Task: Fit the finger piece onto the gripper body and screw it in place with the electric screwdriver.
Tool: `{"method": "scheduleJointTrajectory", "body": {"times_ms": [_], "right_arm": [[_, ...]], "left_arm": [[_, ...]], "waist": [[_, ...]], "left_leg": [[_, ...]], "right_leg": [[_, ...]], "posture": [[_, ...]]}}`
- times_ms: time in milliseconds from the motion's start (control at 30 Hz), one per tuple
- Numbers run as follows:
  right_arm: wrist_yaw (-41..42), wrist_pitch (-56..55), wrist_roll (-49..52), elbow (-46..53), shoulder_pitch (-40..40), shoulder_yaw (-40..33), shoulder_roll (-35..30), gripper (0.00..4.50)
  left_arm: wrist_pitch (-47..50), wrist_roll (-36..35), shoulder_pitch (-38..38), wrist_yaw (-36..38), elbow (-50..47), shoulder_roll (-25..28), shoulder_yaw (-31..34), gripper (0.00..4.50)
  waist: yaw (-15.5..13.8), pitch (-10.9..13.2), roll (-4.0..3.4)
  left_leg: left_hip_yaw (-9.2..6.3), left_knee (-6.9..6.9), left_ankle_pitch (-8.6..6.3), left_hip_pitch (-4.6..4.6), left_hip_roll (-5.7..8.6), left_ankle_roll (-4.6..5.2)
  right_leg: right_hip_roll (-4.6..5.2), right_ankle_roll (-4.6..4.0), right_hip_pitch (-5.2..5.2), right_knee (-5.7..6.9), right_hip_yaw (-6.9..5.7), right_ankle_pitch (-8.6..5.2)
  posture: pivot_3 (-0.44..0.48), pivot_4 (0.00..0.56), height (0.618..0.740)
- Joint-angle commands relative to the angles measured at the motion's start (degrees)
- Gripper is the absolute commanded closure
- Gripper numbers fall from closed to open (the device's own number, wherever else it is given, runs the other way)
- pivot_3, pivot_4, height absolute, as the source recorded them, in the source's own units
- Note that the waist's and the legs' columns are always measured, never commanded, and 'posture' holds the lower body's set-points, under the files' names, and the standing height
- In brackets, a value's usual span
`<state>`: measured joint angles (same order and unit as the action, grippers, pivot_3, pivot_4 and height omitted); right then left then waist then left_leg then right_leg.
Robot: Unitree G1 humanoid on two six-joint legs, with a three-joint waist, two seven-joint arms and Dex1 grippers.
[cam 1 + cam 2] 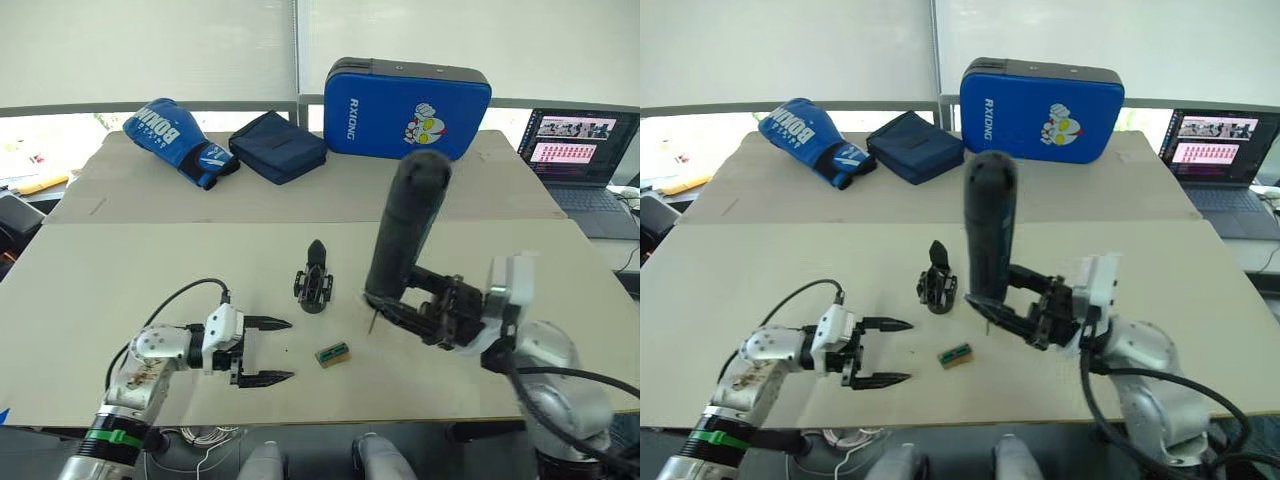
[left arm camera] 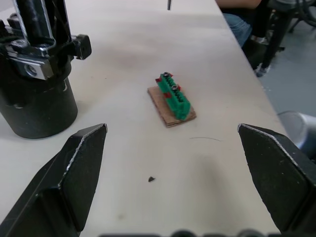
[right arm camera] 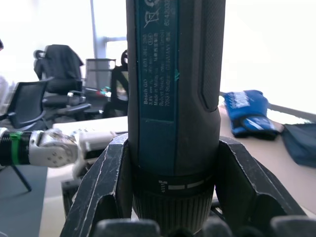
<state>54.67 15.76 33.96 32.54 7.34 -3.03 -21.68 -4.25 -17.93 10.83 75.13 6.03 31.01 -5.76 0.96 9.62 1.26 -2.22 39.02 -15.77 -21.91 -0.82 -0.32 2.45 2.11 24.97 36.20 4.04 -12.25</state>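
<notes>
The right gripper is clamped round the lower part of the electric screwdriver, which stands nearly upright above the table, leaning a little to the right at the top; its thin bit points down and ends well above the tabletop, right of the gripper body; in the right wrist view the fingers press against both sides of the barrel, whose top and bit are cut off there. The gripper body stands upright near the middle of the table with one pointed black finger rising from it; whether a second finger is fitted to it is too small to make out from the head views, and the left wrist view cuts it off above its round base; the loose finger piece cannot be picked out. The left gripper rests low over the near left of the table, its two fingers spread wide with nothing between them; a small green-and-tan block lies just right of it, lower than the screwdriver bit and apart from it. At the far side lie a blue boxing glove, a dark blue pouch and a blue pad; a laptop at the far right is partly cut off.
</notes>
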Motion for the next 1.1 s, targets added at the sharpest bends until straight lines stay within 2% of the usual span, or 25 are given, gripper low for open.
{"method": "scheduleJointTrajectory", "body": {"times_ms": [33, 233, 600, 1100], "right_arm": [[1.02, -5.46, -0.91, -0.44, 1.98, 2.01, 0.94, 2.59], [2.98, -9.64, -2.87, -4.63, 2.71, 5.23, 0.85, 2.59], [3.05, -12.25, -3.74, -5.36, 1.62, 7.14, 0.34, 2.59], [2.72, -13.35, -4.84, -7.4, 0.93, 8.36, -0.11, 2.59]], "left_arm": [[-1.89, 2.34, 0.8, -3.07, 0.37, -1.82, -1.69, 0.0], [-2.19, 4.07, 1.17, -3.71, 1.0, -3.29, -4.97, 0.0], [-0.64, 5.77, 1.95, -6.18, 0.9, -5.7, -7.84, 0.0], [2.29, 6.27, 1.51, -7.35, -0.81, -5.46, -8.91, 0.0]], "waist": [[-0.04, 0.0, 0.0], [-0.13, -0.01, -0.01], [-0.23, -0.01, -0.01], [-0.23, -0.01, -0.02]], "left_leg": [[-0.01, 0.0, 0.0, 0.0, 0.0, 0.0], [-0.02, 0.01, 0.0, 0.04, 0.02, 0.0], [-0.06, -0.05, 0.0, 0.62, 0.02, 0.0], [-0.06, -0.04, 0.0, 0.72, 0.04, 0.0]], "right_leg": [[0.0, 0.0, 0.0, 0.01, 0.0, 0.0], [0.0, -0.02, -0.02, 0.03, 0.0, 0.01], [0.01, 0.0, -0.64, -0.08, -0.03, -0.01], [0.02, 0.01, -0.75, -0.08, -0.02, -0.02]], "posture": [[0.0, 0.15, 0.74], [0.0, 0.15, 0.74], [0.0, 0.15, 0.74], [0.0, 0.15, 0.74]]}}
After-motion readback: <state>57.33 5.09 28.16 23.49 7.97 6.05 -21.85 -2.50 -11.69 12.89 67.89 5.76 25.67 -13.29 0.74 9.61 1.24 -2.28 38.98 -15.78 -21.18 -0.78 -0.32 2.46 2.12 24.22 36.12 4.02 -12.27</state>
